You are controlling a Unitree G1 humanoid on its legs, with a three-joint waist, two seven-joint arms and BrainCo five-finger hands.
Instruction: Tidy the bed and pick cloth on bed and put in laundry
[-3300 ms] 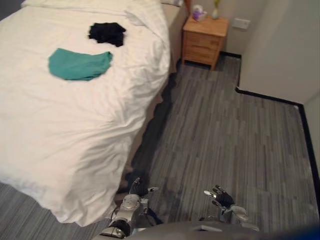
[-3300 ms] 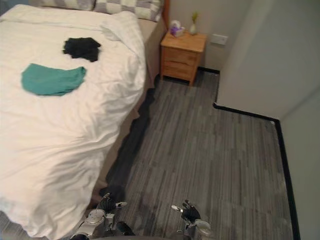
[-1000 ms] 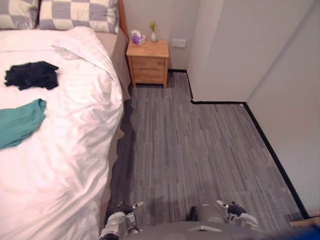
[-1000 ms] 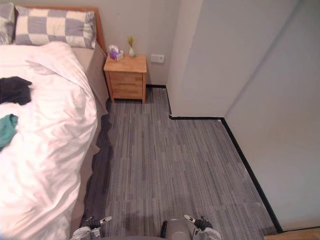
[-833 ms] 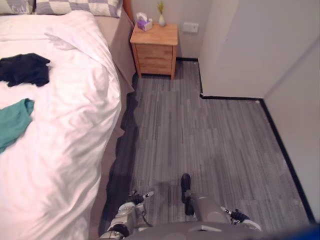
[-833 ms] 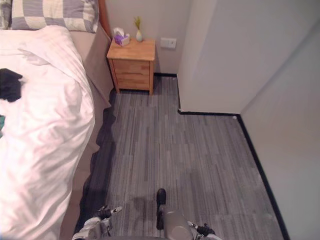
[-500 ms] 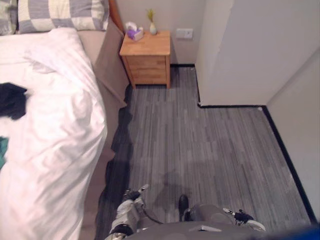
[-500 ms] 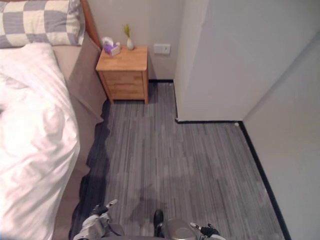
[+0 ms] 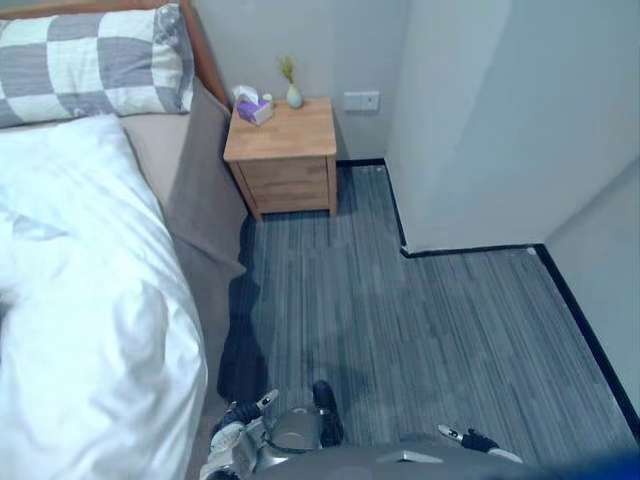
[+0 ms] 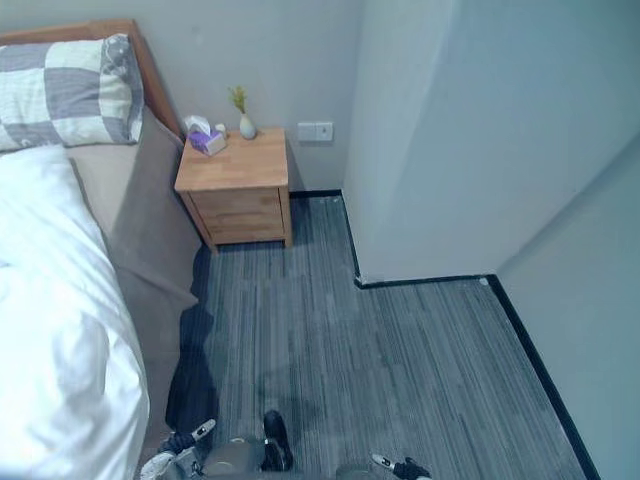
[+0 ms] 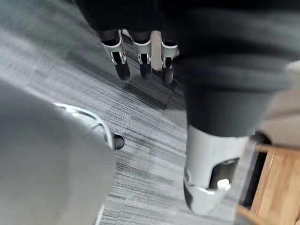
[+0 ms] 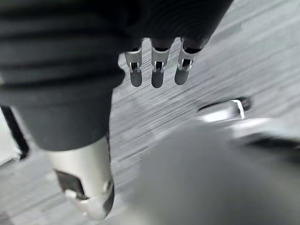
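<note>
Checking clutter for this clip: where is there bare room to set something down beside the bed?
The grey floor between bed and wall corner is bare. The nightstand top is free at its front; tissue box and vase crowd its back edge. The duvet shown is bare too.

Bedroom corner, as I see it looking down from the head cameras. A grey striped carpet floor (image 9: 420, 330) runs beside the bed (image 9: 80, 330), which has a white duvet (image 9: 100, 380), a checked pillow (image 9: 90, 65) and a wooden headboard (image 9: 205, 55). A wooden nightstand (image 9: 285, 160) stands against the pale back wall (image 9: 300, 40) and carries a tissue box (image 9: 252, 107) and a small vase (image 9: 294, 96). A wall plate (image 9: 361, 100) is near it. Black skirting (image 9: 470, 250) edges a jutting wall corner (image 9: 480, 120).
</note>
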